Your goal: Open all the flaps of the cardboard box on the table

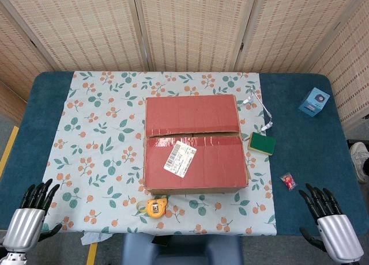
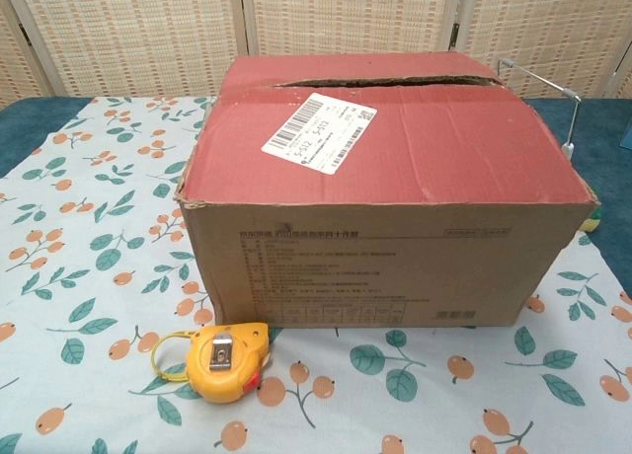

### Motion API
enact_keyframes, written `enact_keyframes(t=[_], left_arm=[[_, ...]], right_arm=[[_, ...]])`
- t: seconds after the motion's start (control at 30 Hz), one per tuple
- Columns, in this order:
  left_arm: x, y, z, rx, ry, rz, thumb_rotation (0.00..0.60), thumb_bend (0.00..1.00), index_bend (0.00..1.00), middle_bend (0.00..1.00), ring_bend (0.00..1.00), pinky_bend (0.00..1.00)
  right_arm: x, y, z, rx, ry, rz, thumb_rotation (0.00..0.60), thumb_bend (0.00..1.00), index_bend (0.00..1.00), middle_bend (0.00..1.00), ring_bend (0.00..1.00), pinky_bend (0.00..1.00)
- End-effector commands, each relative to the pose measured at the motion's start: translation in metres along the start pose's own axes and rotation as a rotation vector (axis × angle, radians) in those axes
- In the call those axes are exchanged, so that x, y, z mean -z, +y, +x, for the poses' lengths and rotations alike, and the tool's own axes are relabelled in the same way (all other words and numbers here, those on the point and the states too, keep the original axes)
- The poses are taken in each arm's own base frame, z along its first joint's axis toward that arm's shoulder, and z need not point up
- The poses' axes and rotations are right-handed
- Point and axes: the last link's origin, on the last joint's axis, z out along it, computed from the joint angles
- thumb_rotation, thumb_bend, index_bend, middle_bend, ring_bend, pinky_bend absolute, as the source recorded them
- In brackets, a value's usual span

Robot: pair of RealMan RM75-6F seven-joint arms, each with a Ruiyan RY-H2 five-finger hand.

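A cardboard box (image 1: 194, 144) with a red top stands in the middle of the table; its two long flaps lie closed, meeting at a seam across the middle. A white shipping label (image 1: 180, 158) is stuck on the near flap. The chest view shows the box (image 2: 385, 217) close up, with a narrow gap along the seam. My left hand (image 1: 31, 213) hovers at the near left table edge, fingers apart, holding nothing. At the near right edge, my right hand (image 1: 328, 219) is likewise spread and empty. Both hands are well away from the box.
A yellow tape measure (image 1: 154, 206) lies just in front of the box, also low in the chest view (image 2: 225, 362). A green sponge (image 1: 262, 143) and a metal wire stand (image 1: 262, 109) sit right of the box. A small blue box (image 1: 315, 101) and a red packet (image 1: 288, 181) lie further right.
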Motion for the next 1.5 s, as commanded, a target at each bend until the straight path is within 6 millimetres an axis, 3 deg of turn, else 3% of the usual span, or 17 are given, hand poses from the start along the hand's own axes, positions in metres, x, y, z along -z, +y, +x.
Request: enact_keyframes(t=[0.03,0.23,0.4,0.63,0.77,1.1,1.23,1.5], left_arm=[[0.000,0.000,0.000,0.000,-0.001,0.000,0.600,0.17,0.00,0.00,0.00,0.00],[-0.001,0.000,0.000,0.004,-0.002,-0.003,0.600,0.17,0.00,0.00,0.00,0.00],[0.000,-0.002,0.005,0.025,0.014,0.000,0.600,0.17,0.00,0.00,0.00,0.00],[0.001,-0.003,0.004,0.036,0.006,-0.006,0.600,0.17,0.00,0.00,0.00,0.00],[0.003,-0.005,0.009,0.060,0.028,-0.005,0.600,0.17,0.00,0.00,0.00,0.00],[0.005,-0.009,0.012,0.088,0.036,0.003,0.600,0.17,0.00,0.00,0.00,0.00],[0.003,-0.013,0.013,0.097,0.031,0.015,0.600,0.17,0.00,0.00,0.00,0.00],[0.001,-0.020,0.015,0.137,0.022,0.026,0.600,0.17,0.00,0.00,0.00,0.00]], right_arm=[[0.000,0.000,0.000,0.000,0.002,-0.001,0.600,0.28,0.00,0.00,0.00,0.00],[-0.009,0.000,0.000,-0.005,0.019,0.012,0.600,0.28,0.00,0.00,0.00,0.00],[-0.037,-0.007,0.013,-0.044,0.095,0.088,0.600,0.28,0.00,0.00,0.00,0.00],[-0.095,-0.048,0.057,-0.012,0.181,0.190,0.600,0.28,0.04,0.00,0.00,0.00],[-0.124,-0.070,0.069,0.086,0.220,0.176,0.600,0.28,0.04,0.00,0.00,0.00],[-0.200,-0.106,0.074,0.109,0.183,0.145,0.600,0.28,0.05,0.00,0.00,0.00],[-0.228,-0.121,0.066,0.107,0.138,0.141,0.600,0.28,0.05,0.00,0.00,0.00],[-0.268,-0.142,0.050,0.088,0.080,0.147,0.600,0.28,0.05,0.00,0.00,0.00]])
